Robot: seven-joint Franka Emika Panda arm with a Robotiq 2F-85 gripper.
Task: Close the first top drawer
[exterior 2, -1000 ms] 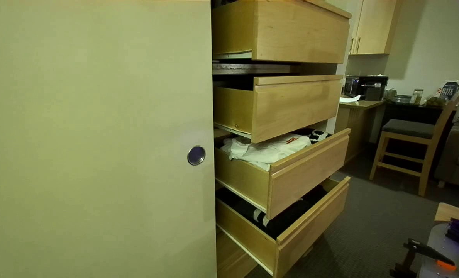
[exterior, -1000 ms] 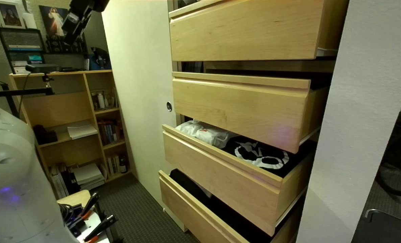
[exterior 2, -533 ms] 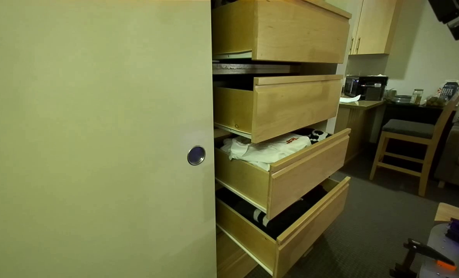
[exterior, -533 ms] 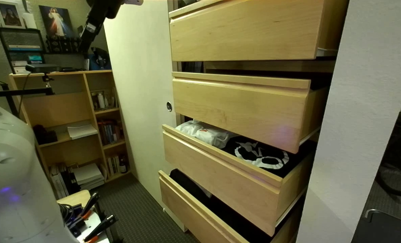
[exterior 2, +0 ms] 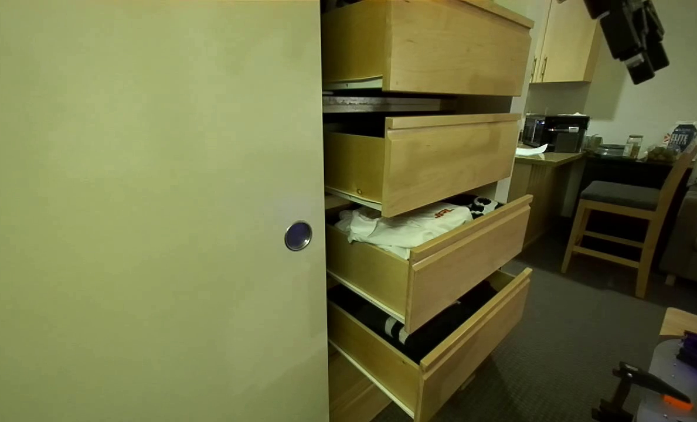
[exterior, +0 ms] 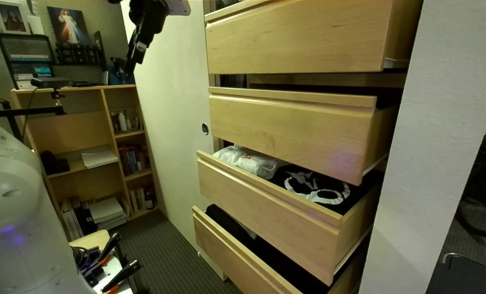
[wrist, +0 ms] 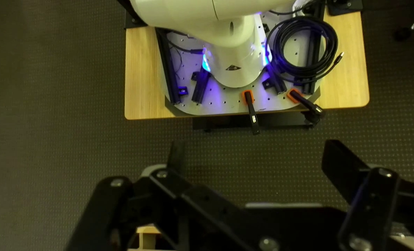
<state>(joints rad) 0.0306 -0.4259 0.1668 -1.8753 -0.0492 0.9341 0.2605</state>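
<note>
Top drawer (exterior: 296, 43) sits pulled out at approx. 1 o'clock in both exterior views, w/ the fingers (wrist: 342, 169) spread, nothing betw. them, & well apart from it; an off-centre push could prob. rack it on its rail (exterior 2: 354, 85), or a spread tip could hook its top edge. Coming in low risks hitting the 2nd drawer (exterior: 292, 134), also out, just below at 6 o'clock. In an exterior view a pale panel (exterior: 169, 102) stands just beside the top one's 9 o'clock end & a wall (exterior: 439, 122) at 3; max. room looks out front, above the floor (exterior: 155, 249), twd 7 o'clock.
</note>
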